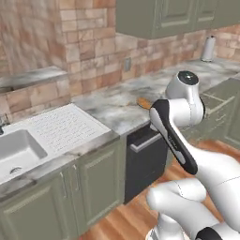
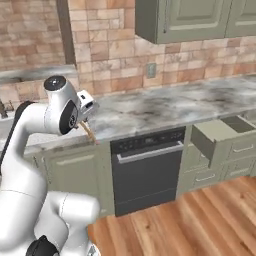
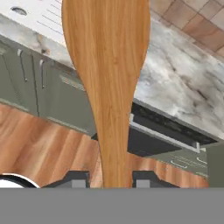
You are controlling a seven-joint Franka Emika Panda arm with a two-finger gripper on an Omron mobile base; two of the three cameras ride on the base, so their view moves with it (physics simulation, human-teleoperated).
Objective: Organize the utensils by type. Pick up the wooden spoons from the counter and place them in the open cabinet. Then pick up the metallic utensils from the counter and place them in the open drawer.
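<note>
An orange-brown wooden spoon is clamped by its handle in my gripper, its broad bowl pointing away from the hand. The dark fingertips press on both sides of the handle. In the right base view the gripper hangs over the front edge of the marble counter, and the spoon slants down from it. The spoon's end peeks out left of my arm. The sage-green wall cabinet hangs above. The drawer stands pulled out at the right. The metallic utensils are out of view.
A dark dishwasher sits under the counter beside the drawer. A sink and a white ribbed drainboard lie to the left. A paper towel roll stands far back on the counter. Wood floor lies below.
</note>
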